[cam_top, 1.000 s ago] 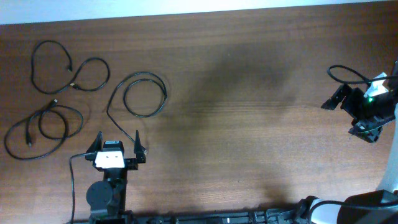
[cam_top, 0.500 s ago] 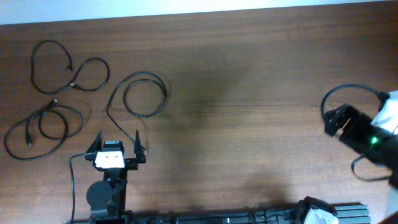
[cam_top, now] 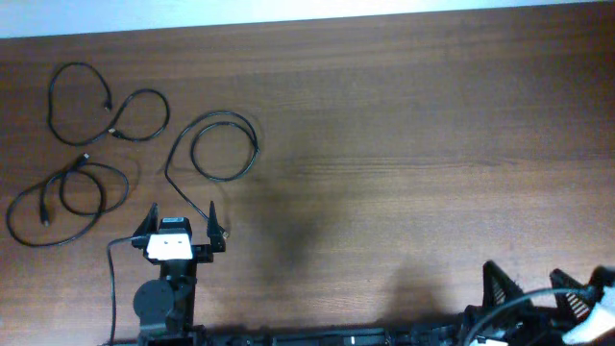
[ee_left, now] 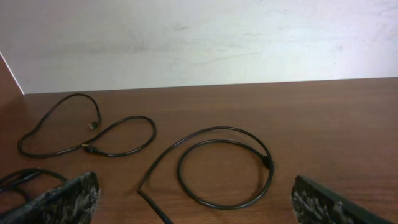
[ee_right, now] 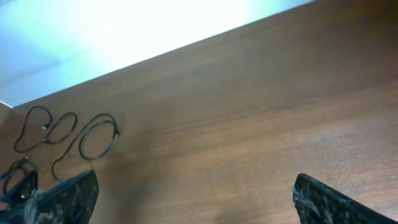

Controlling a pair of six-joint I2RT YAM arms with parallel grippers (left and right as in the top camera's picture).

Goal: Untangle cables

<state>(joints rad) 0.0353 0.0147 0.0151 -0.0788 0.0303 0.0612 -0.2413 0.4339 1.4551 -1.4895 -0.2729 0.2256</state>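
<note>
Three black cables lie apart on the left of the wooden table (cam_top: pixel 404 144). One is a double loop at the far left (cam_top: pixel 106 104), one a coil near the left edge (cam_top: pixel 67 197), and one a round loop (cam_top: pixel 223 147) with a tail. That tail runs toward my left gripper (cam_top: pixel 181 231), which stands open and empty just in front of the loop. The left wrist view shows the round loop (ee_left: pixel 224 168) ahead of the open left gripper (ee_left: pixel 196 211), its tail passing between the fingers. My right gripper (cam_top: pixel 538 288) is open and empty at the front right corner, far from the cables (ee_right: pixel 96 138).
The table's far edge meets a white wall (ee_left: pixel 199 37). The left arm's wrist and its thin wire (cam_top: pixel 111 288) sit at the front left edge. The right arm's wires (cam_top: pixel 524 308) bunch at the front right corner.
The right arm has swung from the table's right edge down to the front right corner. The left arm and all three cables have stayed put.
</note>
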